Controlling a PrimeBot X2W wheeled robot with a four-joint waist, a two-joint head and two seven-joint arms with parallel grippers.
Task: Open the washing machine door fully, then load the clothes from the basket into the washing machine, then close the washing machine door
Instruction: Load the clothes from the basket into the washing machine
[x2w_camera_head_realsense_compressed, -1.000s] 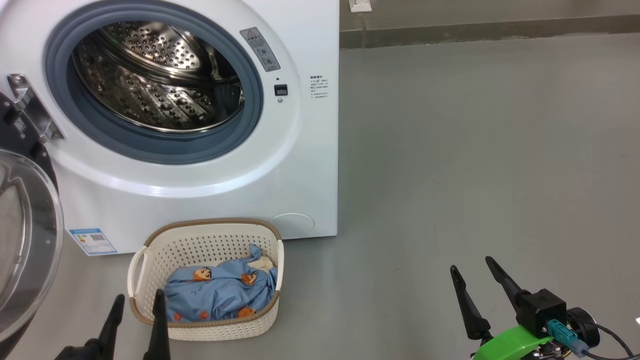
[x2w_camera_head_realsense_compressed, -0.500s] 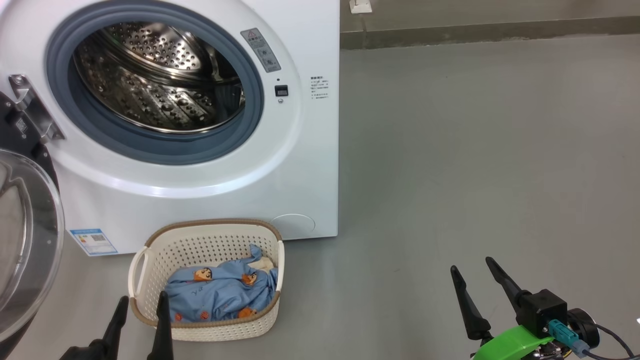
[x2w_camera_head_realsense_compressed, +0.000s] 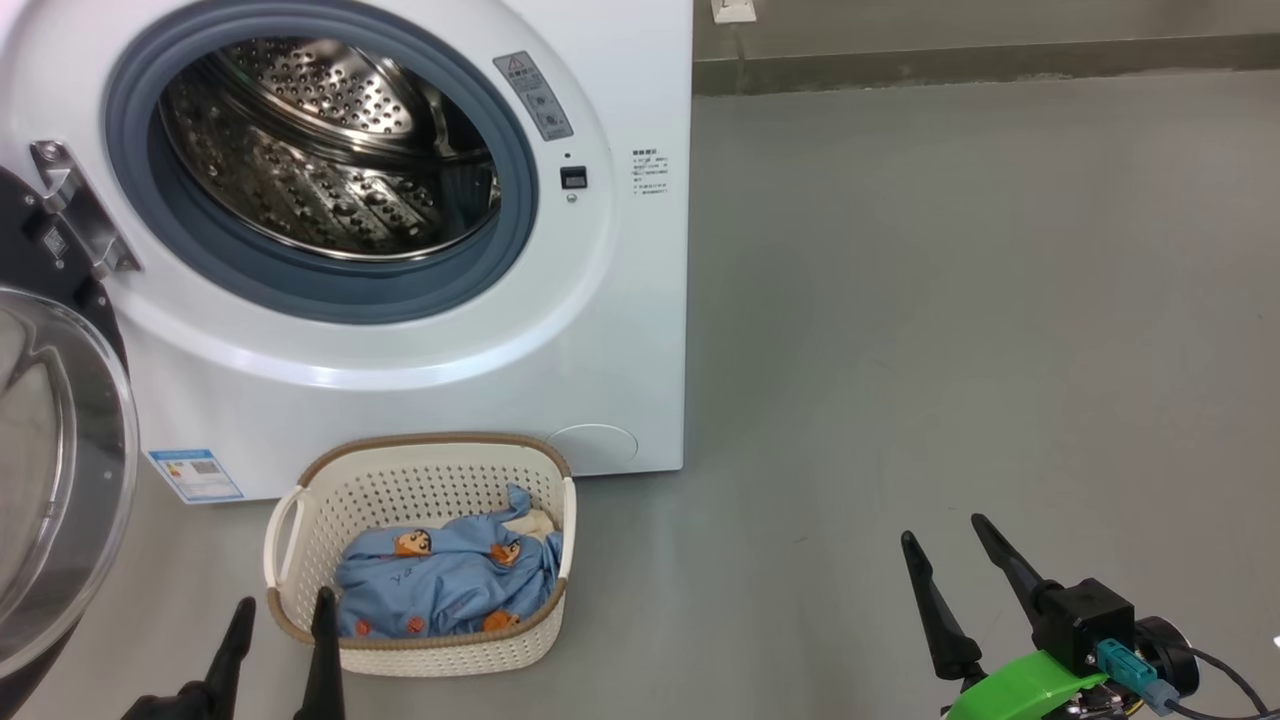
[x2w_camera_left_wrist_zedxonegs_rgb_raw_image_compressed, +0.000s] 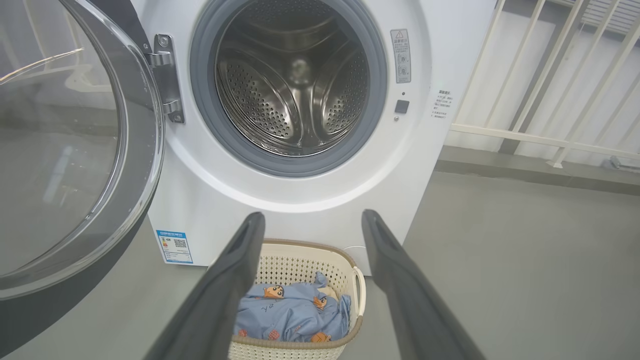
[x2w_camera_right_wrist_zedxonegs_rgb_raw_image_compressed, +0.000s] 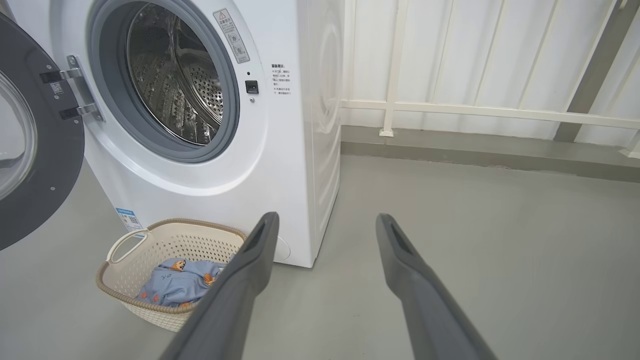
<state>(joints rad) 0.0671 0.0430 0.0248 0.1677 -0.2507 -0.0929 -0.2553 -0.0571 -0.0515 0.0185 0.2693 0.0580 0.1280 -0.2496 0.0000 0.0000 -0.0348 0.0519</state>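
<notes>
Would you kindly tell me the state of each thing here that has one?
washing machine door: swung wide open.
drum: empty.
basket: upright on floor, loaded.
clothes: crumpled inside it.
left gripper: fingers open, empty.
right gripper: fingers open, empty.

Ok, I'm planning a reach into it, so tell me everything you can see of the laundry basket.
The basket is small, rectangular with rounded corners, cream plastic by its look, with perforated walls, a brown woven-look rim and white loop handles at two ends. It stands upright on the grey floor in front of the washing machine. Light-blue cartoon-print clothes lie in its bottom.
</notes>
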